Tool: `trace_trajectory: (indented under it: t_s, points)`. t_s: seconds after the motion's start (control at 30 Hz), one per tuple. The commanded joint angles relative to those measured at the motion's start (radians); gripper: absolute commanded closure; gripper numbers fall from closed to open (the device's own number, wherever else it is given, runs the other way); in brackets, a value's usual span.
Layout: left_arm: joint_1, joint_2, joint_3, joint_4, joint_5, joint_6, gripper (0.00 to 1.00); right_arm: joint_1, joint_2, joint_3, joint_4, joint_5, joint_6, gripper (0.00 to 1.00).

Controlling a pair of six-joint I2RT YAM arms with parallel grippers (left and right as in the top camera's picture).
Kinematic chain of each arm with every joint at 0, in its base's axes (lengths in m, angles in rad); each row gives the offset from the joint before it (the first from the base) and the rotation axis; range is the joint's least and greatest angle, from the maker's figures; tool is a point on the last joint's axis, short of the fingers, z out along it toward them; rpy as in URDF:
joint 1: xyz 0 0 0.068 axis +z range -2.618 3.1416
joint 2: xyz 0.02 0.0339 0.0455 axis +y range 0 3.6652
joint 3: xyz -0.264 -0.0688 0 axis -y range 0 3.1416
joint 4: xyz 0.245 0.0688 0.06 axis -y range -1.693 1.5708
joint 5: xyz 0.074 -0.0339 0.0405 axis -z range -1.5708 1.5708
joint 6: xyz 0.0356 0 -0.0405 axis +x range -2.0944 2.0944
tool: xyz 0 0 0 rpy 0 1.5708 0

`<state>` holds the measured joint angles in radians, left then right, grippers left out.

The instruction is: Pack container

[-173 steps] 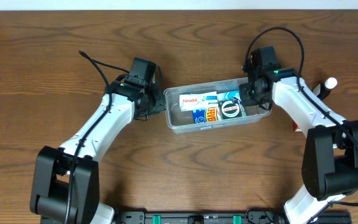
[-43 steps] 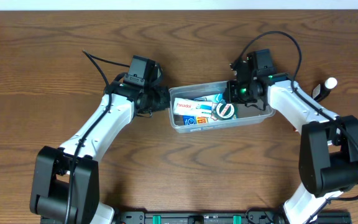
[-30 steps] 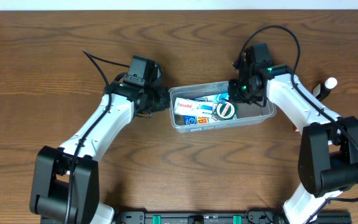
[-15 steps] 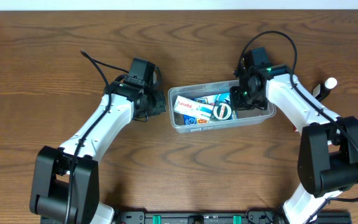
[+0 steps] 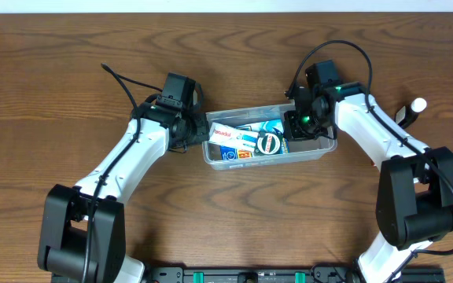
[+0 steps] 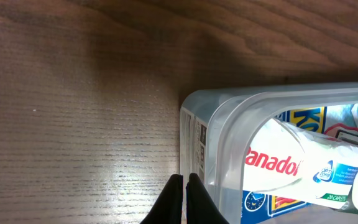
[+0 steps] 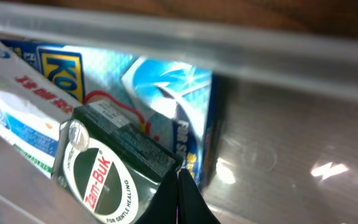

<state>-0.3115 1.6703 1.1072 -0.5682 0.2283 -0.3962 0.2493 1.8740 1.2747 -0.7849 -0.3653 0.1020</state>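
The clear plastic container (image 5: 327,149) lies mid-table and also shows in the left wrist view (image 6: 260,102) and the right wrist view (image 7: 166,37). It holds a white Panadol box (image 5: 233,134), a green Zam-Buk box (image 5: 270,143) and a blue box (image 5: 271,125). My left gripper (image 5: 198,134) is shut and empty, its tips (image 6: 184,186) against the outside of the container's left end wall. My right gripper (image 5: 299,126) is shut and empty, inside the container's right half. Its tips (image 7: 180,180) are beside the Zam-Buk box (image 7: 104,180) and in front of the blue box (image 7: 166,99).
A white-tipped object (image 5: 418,104) with a dark body lies at the far right beside the right arm. Bare wooden table (image 5: 234,212) lies in front of the container and to its left.
The container has slid a little to the left with my right gripper inside it. The boxes inside shifted left with it. My left gripper stayed where it was.
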Motion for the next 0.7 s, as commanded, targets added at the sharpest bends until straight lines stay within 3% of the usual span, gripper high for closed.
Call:
trace_trajectory:
  t_s: [0.0, 0.3, 0.5, 0.57, 0.67]
  points:
    - [0.005, -0.004, -0.003, 0.01, -0.012, -0.009, 0.94, 0.01, 0.01, 0.013, 0.014, 0.102, 0.003, 0.98]
    - [0.006, -0.004, -0.003, 0.024, -0.016, -0.005, 0.94, -0.002, -0.009, 0.047, 0.115, 0.106, -0.045, 0.99]
    - [0.007, -0.004, -0.003, 0.024, -0.112, -0.006, 0.94, -0.061, -0.125, 0.294, -0.079, 0.091, -0.048, 0.92]
    - [0.007, -0.004, -0.003, 0.024, -0.155, -0.006, 0.94, -0.087, -0.16, 0.362, -0.193, 0.216, -0.048, 0.81]
    - [0.008, -0.004, -0.003, 0.024, -0.237, -0.01, 0.88, -0.134, -0.206, 0.393, -0.314, 0.446, -0.047, 0.38]
